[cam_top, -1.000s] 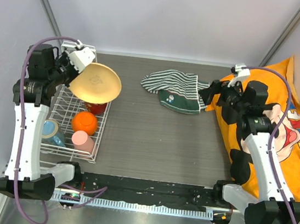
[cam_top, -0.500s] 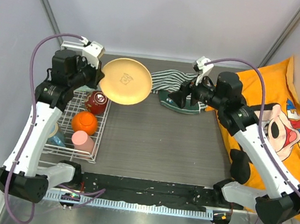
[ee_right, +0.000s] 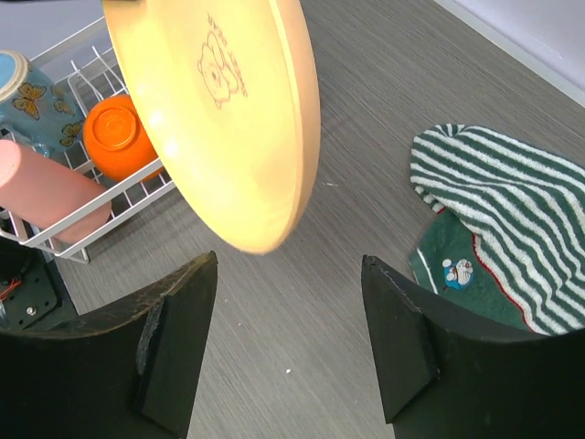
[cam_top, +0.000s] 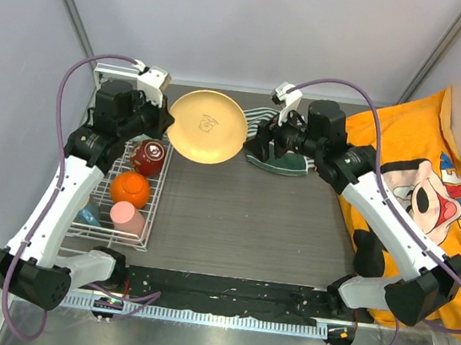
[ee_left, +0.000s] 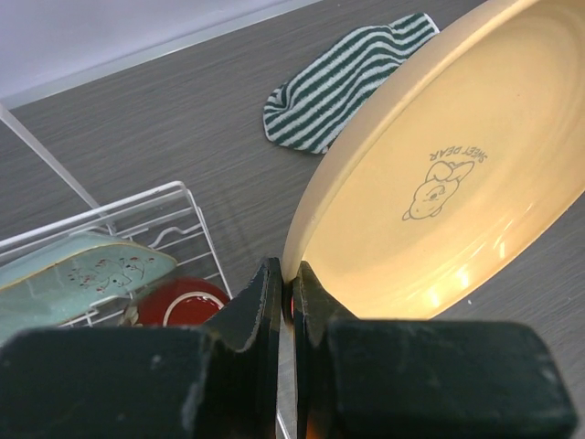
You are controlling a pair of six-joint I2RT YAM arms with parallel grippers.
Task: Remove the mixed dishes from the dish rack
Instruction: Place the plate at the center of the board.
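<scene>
The left claw (cam_top: pixel 163 121) is clamped shut on the rim of the tan round plate (cam_top: pixel 208 127), which hangs tilted on edge above the tabletop (cam_top: pixel 242 216), just right of the dish rack (cam_top: pixel 156 205) and clear of it. The left wrist view shows the pinch itself: both fingers (ee_left: pixel 265 302) pressed thin against the plate's edge, with a bear print on the plate's face, and a pale green tray (ee_left: pixel 73 279) in the rack beside the dark red bowl (ee_left: pixel 187 306).

The overhead camera does not show how wide the right claw (cam_top: pixel 262 140) stands. The right wrist view does: its jaws stand well apart with nothing between them, and the plate's lower rim is just ahead of the gap. That view also shows the orange-yellow mug (ee_right: pixel 119 137) and pink cup (ee_right: pixel 46 192) lying in the rack, and the striped cloth (ee_right: pixel 503 201) on the tabletop.
</scene>
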